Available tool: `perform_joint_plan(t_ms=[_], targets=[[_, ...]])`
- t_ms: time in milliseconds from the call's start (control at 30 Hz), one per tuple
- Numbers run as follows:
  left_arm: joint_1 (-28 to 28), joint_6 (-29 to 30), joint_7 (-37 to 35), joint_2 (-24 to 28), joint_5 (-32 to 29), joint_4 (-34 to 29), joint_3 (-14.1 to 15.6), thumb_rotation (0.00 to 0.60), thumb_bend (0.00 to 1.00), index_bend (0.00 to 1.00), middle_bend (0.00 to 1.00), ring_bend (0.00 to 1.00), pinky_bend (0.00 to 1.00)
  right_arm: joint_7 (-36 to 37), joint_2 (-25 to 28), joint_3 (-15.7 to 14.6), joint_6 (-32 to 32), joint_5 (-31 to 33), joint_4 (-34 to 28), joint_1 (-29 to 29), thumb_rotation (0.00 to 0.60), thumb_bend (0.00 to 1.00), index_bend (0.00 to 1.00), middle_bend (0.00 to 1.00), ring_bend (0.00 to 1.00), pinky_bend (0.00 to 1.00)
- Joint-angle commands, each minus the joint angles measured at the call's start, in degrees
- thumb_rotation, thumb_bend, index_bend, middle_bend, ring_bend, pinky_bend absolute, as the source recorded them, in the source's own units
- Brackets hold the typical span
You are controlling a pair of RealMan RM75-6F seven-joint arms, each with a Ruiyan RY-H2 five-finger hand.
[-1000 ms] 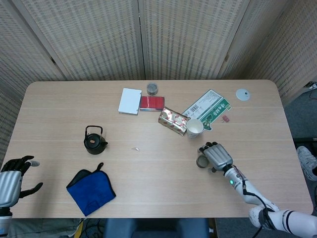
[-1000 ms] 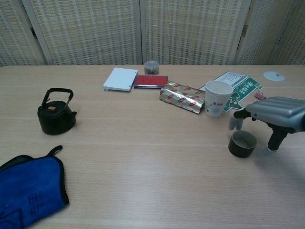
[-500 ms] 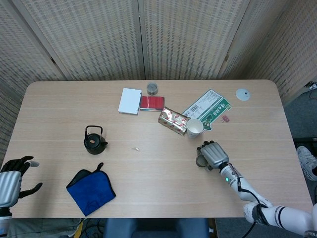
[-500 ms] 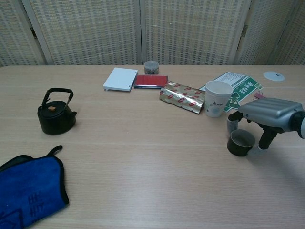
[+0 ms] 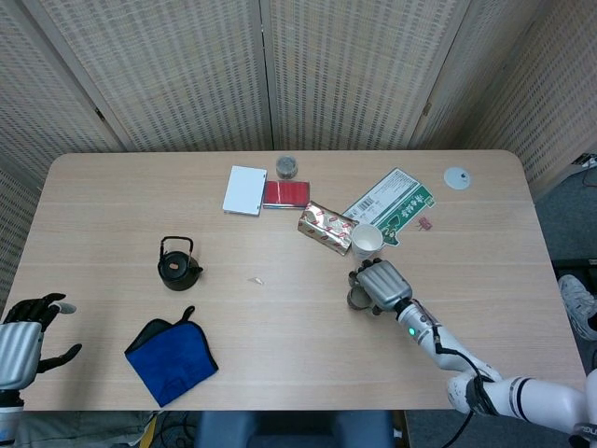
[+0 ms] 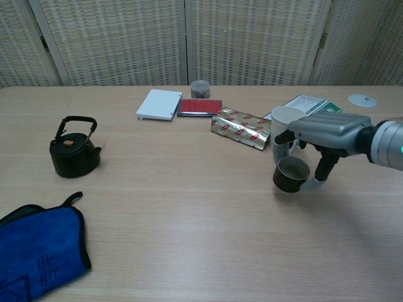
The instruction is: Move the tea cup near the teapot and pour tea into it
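My right hand (image 6: 327, 135) grips the tea cup (image 6: 290, 174), well apart from the teapot (image 6: 74, 154); carrying it over and pouring remain.

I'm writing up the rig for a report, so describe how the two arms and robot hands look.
The right robot hand has a silver-grey back plate and black fingers. Its wrist is silver-grey with a small green light, and in the head view the arm behind it is white with black bands and a thin dark cable. The left robot hand matches it: a silver-grey shell with black fingers. Little of its arm shows.
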Motion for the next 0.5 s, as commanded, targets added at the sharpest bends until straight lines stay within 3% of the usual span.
perform_joint_plan(t_ms=[33, 500], targets=[[0.1, 0.2, -0.1, 0.1, 0.0, -0.1, 0.0, 0.6, 0.15, 0.38, 0.24, 0.26, 0.18, -1.7, -0.4, 1.5, -1.6, 2.0, -1.2, 2.6, 0.6, 0.21, 0.5, 0.37, 0.24, 0.32], [0.2, 0.5, 0.0, 0.9, 0.3, -0.3, -0.1, 0.6, 0.15, 0.38, 0.24, 0.26, 0.18, -10.4, -7.8, 4.7, -6.4, 14.1, 3.0, 16.2, 0.6, 0.21, 0.5, 0.37, 0.24, 0.32]])
